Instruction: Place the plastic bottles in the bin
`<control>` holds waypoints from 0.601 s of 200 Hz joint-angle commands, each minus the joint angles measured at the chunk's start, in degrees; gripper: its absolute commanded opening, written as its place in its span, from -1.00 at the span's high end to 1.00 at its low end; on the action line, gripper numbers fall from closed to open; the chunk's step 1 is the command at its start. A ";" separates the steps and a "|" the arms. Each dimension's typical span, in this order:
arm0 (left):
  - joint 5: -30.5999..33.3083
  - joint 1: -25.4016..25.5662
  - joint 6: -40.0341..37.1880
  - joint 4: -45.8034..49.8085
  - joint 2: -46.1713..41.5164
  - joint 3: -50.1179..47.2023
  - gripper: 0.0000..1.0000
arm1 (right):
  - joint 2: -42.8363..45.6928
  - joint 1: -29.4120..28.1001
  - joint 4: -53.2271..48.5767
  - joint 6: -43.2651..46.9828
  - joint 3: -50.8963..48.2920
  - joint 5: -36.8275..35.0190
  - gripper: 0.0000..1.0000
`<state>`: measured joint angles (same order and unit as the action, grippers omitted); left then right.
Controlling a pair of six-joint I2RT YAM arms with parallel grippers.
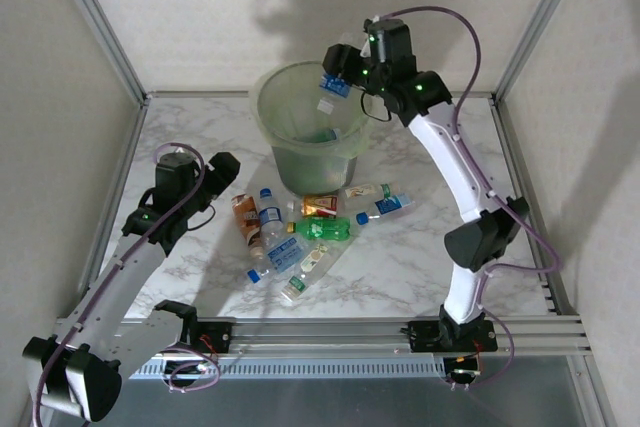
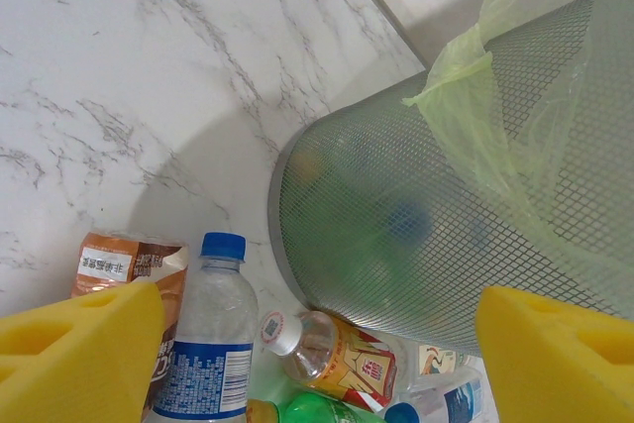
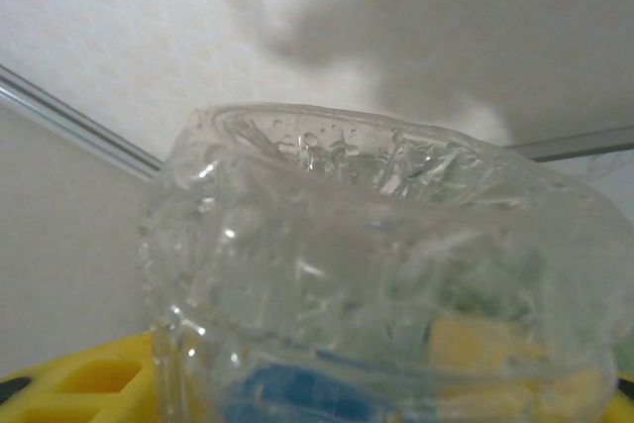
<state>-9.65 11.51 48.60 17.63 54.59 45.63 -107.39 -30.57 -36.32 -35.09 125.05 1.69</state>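
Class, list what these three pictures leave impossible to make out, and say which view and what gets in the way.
- Left wrist view: what lies inside the bin, blurred to coloured blobs by its mesh wall and liner.
- Right wrist view: the label of the held bottle, too close and blurred.
- Top view: how many bottles make up the pile, since they overlap and are small.

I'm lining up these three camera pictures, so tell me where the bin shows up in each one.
Top camera: the bin stands at upper centre, on the far part of the table.
Left wrist camera: the bin takes the right half, mesh wall showing, liner bag over the rim.
Right wrist camera: cannot tell; a clear bottle held close blocks the lens.
Shared landmark: the blue-capped bottle lying just in front of the bin.
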 commanded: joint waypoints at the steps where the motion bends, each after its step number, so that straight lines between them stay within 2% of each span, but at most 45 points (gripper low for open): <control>1: -0.41 -0.52 -0.89 0.27 -0.15 1.38 -0.63 | -2.57 0.13 -1.15 0.90 2.83 2.85 -0.10; 45: -0.02 -0.52 -1.23 0.53 -0.30 0.99 -0.64 | -5.34 0.11 -2.14 1.33 2.74 2.73 -0.14; 89: -0.28 -0.52 -0.87 -0.14 -0.31 0.45 -0.63 | -6.03 0.16 -3.04 1.86 2.76 0.77 -0.41; 120: -0.15 -0.52 -1.16 0.19 -0.47 0.43 -0.63 | -5.33 0.11 -3.10 2.04 2.91 -0.41 -0.49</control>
<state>-9.63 11.51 48.18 17.65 54.59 45.63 -113.14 -30.57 -38.92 -33.85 125.82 2.70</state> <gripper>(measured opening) 0.818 0.736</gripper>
